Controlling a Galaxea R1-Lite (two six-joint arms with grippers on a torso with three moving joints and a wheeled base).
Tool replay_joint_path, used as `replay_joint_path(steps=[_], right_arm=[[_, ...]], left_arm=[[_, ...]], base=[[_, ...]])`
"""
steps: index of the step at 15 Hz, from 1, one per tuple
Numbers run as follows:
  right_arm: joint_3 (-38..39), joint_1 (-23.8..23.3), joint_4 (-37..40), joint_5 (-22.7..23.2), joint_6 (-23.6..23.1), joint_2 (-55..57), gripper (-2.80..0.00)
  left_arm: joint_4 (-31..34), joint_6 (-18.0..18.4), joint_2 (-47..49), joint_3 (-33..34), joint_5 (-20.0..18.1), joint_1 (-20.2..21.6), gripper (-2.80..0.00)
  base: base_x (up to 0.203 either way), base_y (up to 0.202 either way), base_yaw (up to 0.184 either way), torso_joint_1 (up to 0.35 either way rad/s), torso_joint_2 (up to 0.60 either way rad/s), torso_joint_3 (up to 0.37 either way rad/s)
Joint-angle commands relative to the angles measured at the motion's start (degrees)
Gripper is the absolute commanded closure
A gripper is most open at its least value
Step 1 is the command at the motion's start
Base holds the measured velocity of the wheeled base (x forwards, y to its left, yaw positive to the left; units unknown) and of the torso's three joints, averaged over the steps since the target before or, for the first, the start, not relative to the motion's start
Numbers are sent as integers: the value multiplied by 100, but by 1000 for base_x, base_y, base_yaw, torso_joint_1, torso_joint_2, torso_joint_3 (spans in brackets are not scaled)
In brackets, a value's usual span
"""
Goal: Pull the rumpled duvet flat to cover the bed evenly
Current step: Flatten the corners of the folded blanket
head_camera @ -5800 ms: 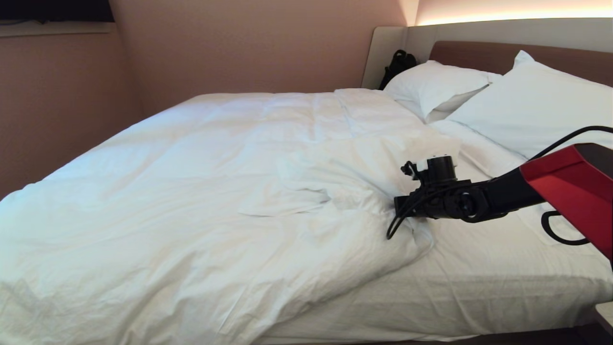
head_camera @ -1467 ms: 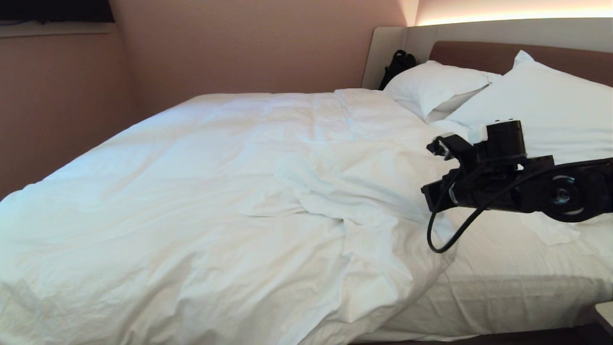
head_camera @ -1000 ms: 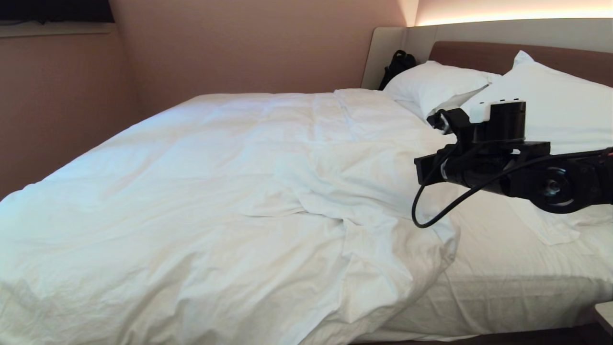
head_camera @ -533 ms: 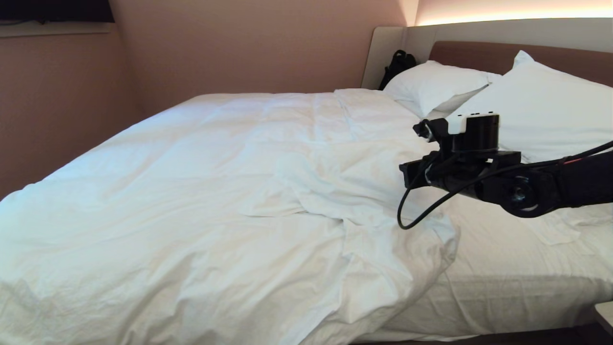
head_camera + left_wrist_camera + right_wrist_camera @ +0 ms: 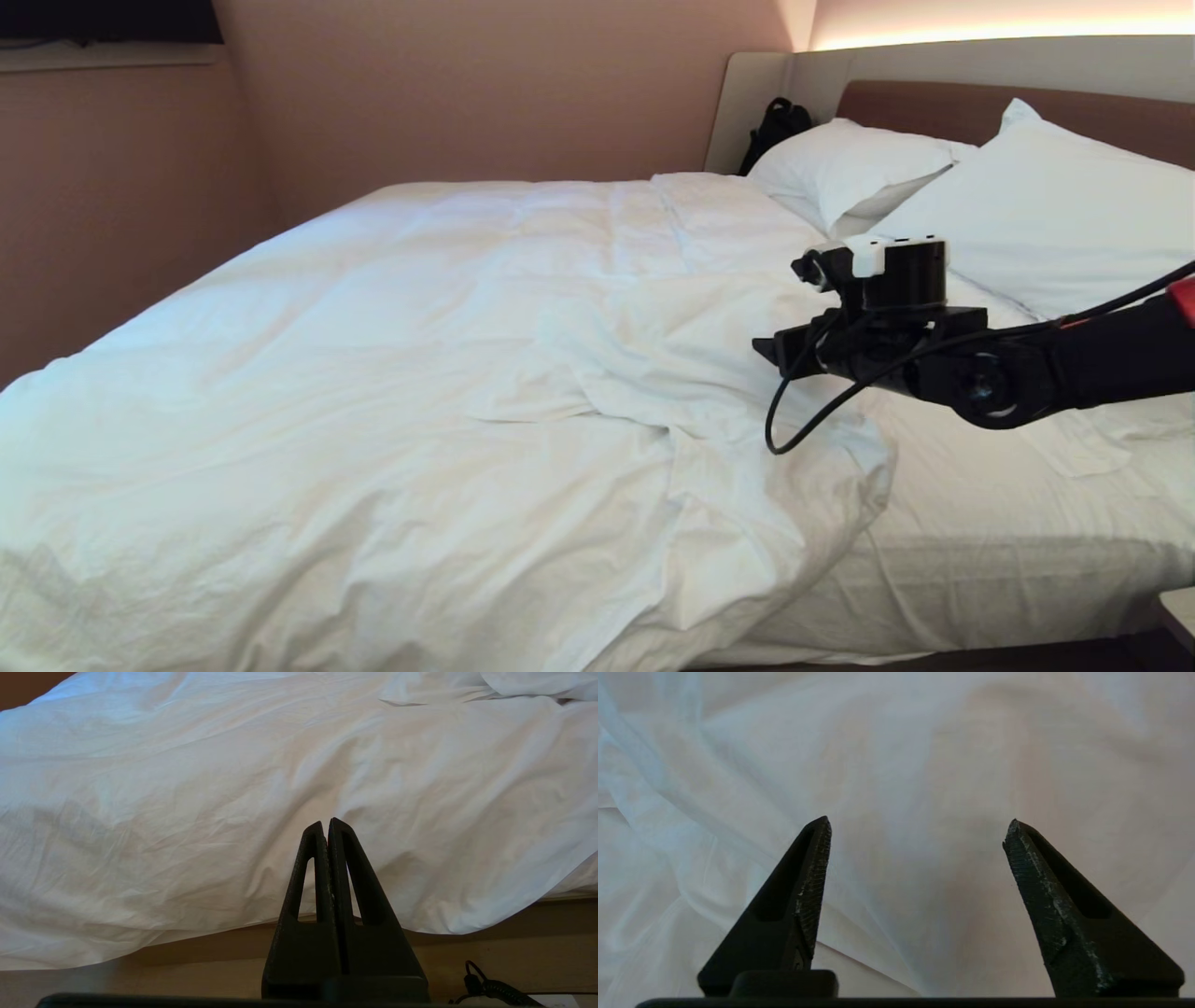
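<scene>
At right of head view, right gripper (image 5: 767,353) has slid left and lower than half a second ago, over duvet (image 5: 420,392) ridge; fingers (image 5: 808,896) spread wide, gripping nothing. Duvet unchanged: bunched, covering left and centre of bed (image 5: 980,551), sheet bare at lower right. Left gripper (image 5: 327,826) pressed together, empty, beside duvet's hanging edge.

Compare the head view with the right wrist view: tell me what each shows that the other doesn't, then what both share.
Head view only: the bed with its headboard, two pillows, a black bag by the wall, and the right arm reaching in over the bunched edge.

Right wrist view only: the right gripper seen from behind, open and empty, with both fingers apart.

Both: the creased white duvet, which fills the wrist view.
</scene>
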Motion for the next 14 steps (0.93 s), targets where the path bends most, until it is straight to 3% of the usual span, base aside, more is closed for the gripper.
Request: replay_joint_path(steps=[1,6,14], right_arm=[[-153,-22,-18,11,124,343,-280],[-806,-252,-2,132,548,1444,-280],[-1372,-576,457,259,641,2088,-280]], left_arm=[[0,1,-2,1,-1,0,0],[0,1,-2,1,-1,0,0],[0,1,-2,1,-1,0,0]], base=[[0,0,0,0,0,0],[0,0,0,0,0,0],[0,0,0,0,0,0]])
